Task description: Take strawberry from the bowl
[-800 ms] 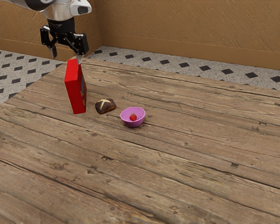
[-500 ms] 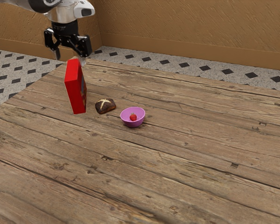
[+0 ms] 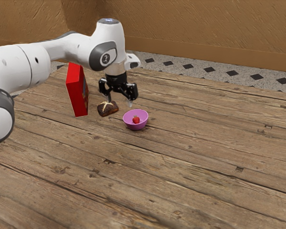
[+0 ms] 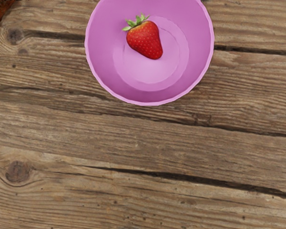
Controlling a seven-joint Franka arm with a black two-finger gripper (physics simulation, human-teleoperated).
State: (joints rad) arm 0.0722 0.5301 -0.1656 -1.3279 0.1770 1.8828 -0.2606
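Plainly, in the exterior view the claw (image 3: pixel 119 102) hangs over the tabletop (image 3: pixel 195 157), pointing down and released, its two fingers spread with nothing held between them. Lower than the claw and toward the exterior view's right sits the pink bowl (image 3: pixel 136 127), upright, with the strawberry (image 3: pixel 136 120) inside it. Below the claw, by its finger on the exterior view's left, lies a dark brown bun (image 3: pixel 107 110) with a pale cross on top. Farther off from the claw on that same side, a red box (image 3: pixel 77 90) stands on end. In the wrist view, the strawberry rests on its side on the bowl's floor, ahead of the hand, its green leaves toward the bun's side; a dark brown bit of the bun shows well apart from the bowl.
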